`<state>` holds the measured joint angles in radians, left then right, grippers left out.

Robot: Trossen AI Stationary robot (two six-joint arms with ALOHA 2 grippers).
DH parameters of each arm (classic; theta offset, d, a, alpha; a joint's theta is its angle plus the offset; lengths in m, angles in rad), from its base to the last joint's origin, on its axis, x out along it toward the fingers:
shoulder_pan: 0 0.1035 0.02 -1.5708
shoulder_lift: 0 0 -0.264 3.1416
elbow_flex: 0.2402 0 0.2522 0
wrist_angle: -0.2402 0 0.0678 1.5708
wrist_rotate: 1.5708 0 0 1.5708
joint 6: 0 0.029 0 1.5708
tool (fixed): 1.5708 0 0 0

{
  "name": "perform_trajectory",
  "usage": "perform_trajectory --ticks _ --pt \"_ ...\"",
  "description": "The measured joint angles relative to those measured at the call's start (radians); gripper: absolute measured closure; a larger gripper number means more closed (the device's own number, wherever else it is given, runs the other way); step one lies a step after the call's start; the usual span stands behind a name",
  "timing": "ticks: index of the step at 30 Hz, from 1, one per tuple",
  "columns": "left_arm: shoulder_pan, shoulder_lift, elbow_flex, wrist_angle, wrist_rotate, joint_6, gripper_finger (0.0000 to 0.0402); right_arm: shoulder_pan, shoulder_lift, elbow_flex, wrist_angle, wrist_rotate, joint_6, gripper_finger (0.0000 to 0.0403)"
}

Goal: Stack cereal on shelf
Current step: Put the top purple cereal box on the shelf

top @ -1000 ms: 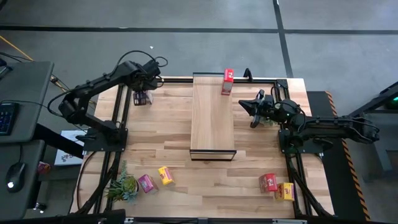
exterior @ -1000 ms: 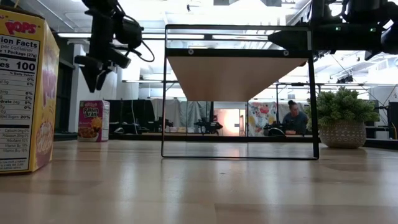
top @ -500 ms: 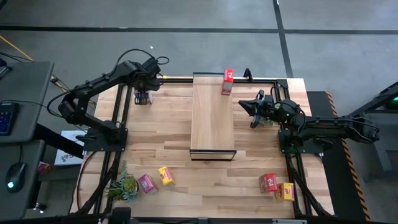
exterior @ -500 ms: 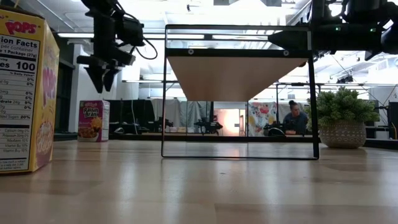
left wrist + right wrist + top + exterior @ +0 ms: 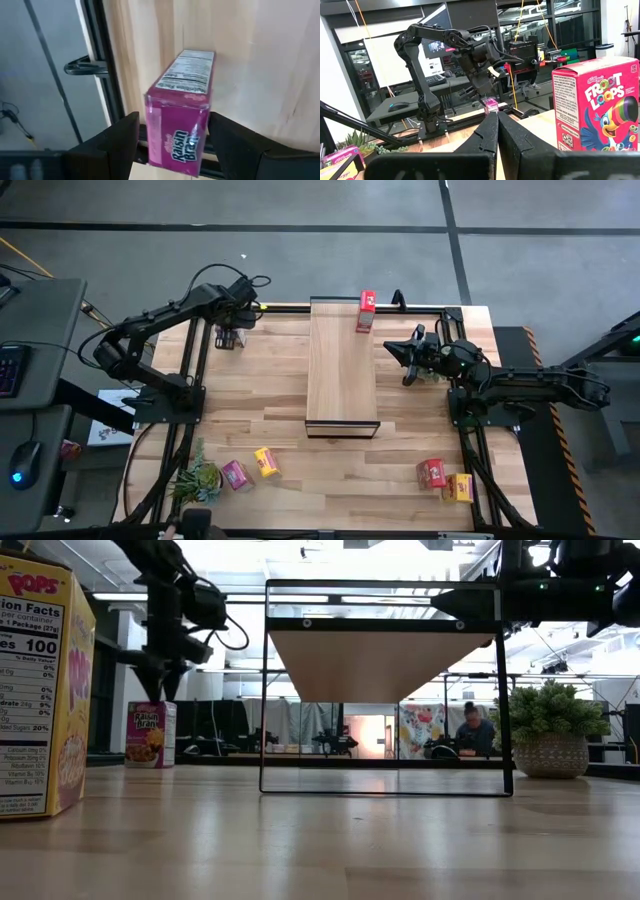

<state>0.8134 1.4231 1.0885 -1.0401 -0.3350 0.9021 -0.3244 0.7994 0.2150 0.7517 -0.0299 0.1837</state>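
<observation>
The left gripper (image 5: 229, 332) hangs over the far left corner of the table (image 5: 260, 395), pointing down at a pink Raisin Bran box (image 5: 181, 117) that stands upright there just beside the dark edge rail; in the left wrist view its two fingers (image 5: 115, 137) stand apart on either side of the box's top, straddling it without clearly pressing on it. In the low view the same gripper sits directly above that box, its tips down at the box top. The right gripper (image 5: 392, 347) waits in the air to the right of the shelf (image 5: 341, 370), pointing toward it, its fingers (image 5: 492, 132) pressed together with nothing between them. The shelf — a long pale plank on a dark frame — stands in the middle of the table, and one red Froot Loops box (image 5: 366, 311) stands upright at its far right corner. The other cereal is on the table near the front edge: a pink box (image 5: 235, 474) and a yellow box (image 5: 266, 462) at the front left, close to a green plant (image 5: 198, 479), and a red box (image 5: 432, 473) just beside a second yellow box (image 5: 459, 487) at the front right. In the low view a potted plant (image 5: 552, 735) stands to the shelf's right, and a person (image 5: 471, 730) sits far back in the room.
</observation>
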Motion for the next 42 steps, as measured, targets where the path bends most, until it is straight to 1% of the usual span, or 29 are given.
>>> perform_trajectory --ticks 3,8,11,17,20,23,25,27,31,35,38,42 --pt "0.006 0.0 0.0 -0.001 -0.02 0.007 0.0174 0.0 0.0 0.0 0.0 0.0 0.0 0.0403" --pt "0.036 0.005 0.0 0.001 -0.021 0.007 0.0174 0.0 0.0 0.0 0.0 0.0 0.001 0.0403" --pt "0.055 0.029 0.0 0.008 -0.022 -0.026 0.0174 0.0 0.0 0.0 0.0 0.0 0.002 0.0403" --pt "0.064 0.082 0.0 0.005 -0.01 -0.05 0.0174 0.0 0.0 0.0 -0.002 0.0 0.0 0.0403" --pt "0.057 0.093 -0.001 -0.011 0.021 -0.06 0.0174 0.0 0.0 0.0 -0.002 0.0 0.0 0.0403" --pt "0.053 0.089 -0.001 -0.033 0.027 -0.064 0.0177 0.0 0.0 0.0 -0.002 0.0 0.0 0.0403" --pt "0.052 0.089 -0.001 -0.064 0.022 -0.084 0.0189 0.0 0.0 0.0 -0.003 0.0 0.0 0.0403" --pt "0.049 0.089 -0.001 -0.078 0.015 -0.109 0.021 0.0 0.0 0.0 -0.003 0.0 0.0 0.0403" --pt "0.036 0.08 0.0 -0.105 0.009 -0.132 0.0268 0.0 0.0 0.0 -0.003 0.0 0.0 0.0403" --pt "0.003 0.061 0.053 -0.156 0.012 -0.168 0.0316 0.0 0.0 0.0 -0.003 0.0 0.0 0.0403" --pt "-0.039 0.035 0.135 -0.229 0.021 -0.208 0.0329 0.0 0.0 0.0 -0.003 0.0 0.0 0.0403" --pt "-0.127 -0.012 0.297 -0.322 0.055 -0.271 0.0324 0.0 0.0 0.0 -0.002 0.0 0.0 0.0403"
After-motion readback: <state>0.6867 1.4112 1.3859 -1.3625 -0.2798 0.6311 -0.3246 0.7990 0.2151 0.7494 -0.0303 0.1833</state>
